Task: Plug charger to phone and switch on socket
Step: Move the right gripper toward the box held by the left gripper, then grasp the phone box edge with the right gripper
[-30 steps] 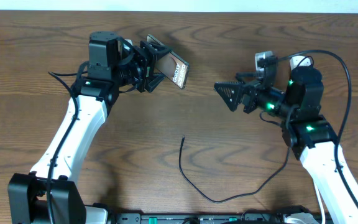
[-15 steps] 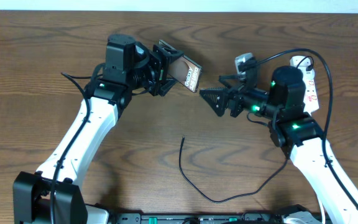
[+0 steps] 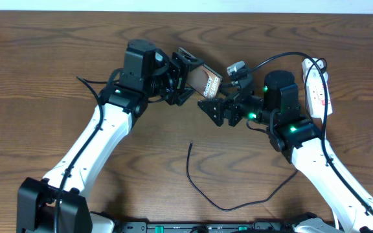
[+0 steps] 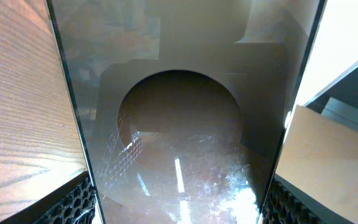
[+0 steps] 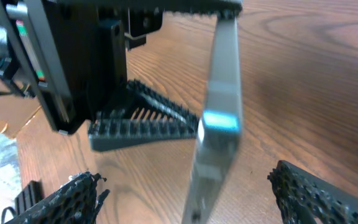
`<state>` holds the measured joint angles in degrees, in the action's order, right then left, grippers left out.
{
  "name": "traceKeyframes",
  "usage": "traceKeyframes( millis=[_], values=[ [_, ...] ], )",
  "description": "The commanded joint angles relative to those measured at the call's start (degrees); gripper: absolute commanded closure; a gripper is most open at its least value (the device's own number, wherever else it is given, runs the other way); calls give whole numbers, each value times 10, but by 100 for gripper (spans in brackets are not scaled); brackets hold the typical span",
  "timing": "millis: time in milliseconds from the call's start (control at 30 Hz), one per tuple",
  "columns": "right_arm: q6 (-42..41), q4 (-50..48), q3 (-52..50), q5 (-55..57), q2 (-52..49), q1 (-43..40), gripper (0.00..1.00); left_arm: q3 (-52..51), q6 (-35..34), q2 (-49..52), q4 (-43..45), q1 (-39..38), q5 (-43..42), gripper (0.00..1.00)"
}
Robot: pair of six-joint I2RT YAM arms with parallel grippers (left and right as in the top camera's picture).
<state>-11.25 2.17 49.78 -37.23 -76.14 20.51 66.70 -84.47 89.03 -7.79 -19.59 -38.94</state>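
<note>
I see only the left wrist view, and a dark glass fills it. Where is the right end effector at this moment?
Observer: The right end effector is open, close beside the phone, which the left end effector grips.
Operator: Is the charger in the right one?
Observer: No. The charger lies loose on the table, in no end effector.
Operator: And the socket?
Observer: The socket lies near the table's right edge, and no end effector is at it.
</note>
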Motion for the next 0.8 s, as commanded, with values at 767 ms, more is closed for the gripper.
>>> traceKeyframes(
  millis=[767],
  values=[
    [-33,-28,11,114,-1,40,36,15,-50,-10,-11,-24,11,93]
  ],
)
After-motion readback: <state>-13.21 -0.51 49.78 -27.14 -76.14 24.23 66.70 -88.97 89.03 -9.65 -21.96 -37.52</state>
